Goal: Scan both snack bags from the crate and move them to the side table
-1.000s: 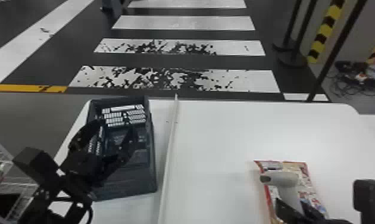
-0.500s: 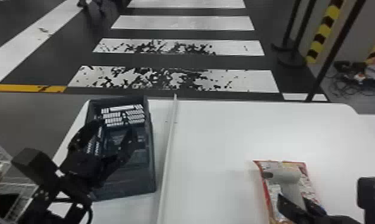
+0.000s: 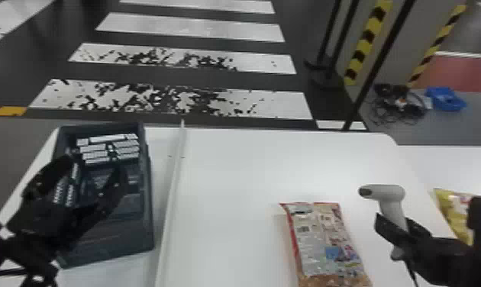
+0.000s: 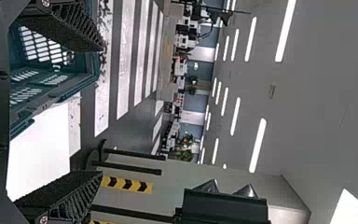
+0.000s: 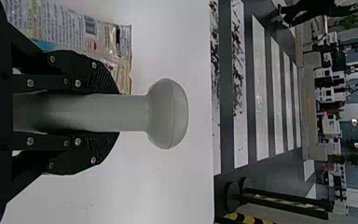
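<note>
Altogether, count two: toward five o'clock, find one red-edged snack bag (image 3: 323, 244), flat on the white table (image 3: 232, 198), long and pale, printed all over, with a blue patch and tan at the near end; toward four o'clock and farther out, find one yellow snack bag (image 3: 450, 212) on the side table (image 3: 468, 164), partly hidden. Between them, find one gray scanner (image 3: 386, 193), clamped by its handle in the right gripper (image 3: 398, 226). Toward eight o'clock, find one dark crate (image 3: 147, 213) beneath the left gripper (image 3: 92, 168), with fingers spread apart.
</note>
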{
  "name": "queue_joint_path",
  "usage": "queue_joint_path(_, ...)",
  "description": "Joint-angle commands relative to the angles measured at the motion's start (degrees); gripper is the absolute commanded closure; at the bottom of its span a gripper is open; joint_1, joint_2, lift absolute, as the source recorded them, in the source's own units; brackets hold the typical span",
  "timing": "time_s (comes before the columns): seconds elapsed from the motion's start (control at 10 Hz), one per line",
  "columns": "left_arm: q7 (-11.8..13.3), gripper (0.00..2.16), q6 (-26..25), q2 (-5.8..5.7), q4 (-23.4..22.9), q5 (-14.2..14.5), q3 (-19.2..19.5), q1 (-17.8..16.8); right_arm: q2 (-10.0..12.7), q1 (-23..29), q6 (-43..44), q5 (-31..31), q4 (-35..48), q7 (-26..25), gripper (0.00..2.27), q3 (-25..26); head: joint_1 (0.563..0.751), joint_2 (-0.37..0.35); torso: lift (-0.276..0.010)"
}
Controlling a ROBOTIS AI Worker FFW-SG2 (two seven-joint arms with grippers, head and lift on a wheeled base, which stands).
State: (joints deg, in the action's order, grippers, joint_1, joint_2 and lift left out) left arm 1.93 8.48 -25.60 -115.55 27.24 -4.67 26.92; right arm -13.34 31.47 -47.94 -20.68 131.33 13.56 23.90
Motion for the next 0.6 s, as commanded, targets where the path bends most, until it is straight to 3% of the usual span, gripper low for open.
queue_joint_path(0.0,0.0,0.05,0.0,0.02,-0.8,-0.1,0.5,0.9,-2.3,-2.1,4.4,-3.0,-8.7,1.0,2.24,3.3,0.695,-0.185,-0.095)
queue_joint_path(0.5,0.1,0.05,-0.2,1.34,-1.9,-0.9,2.3,3.0,-7.6,-12.8,19.9,-3.0,-36.8,9.4,2.24,0.4,0.695,-0.280,-0.095)
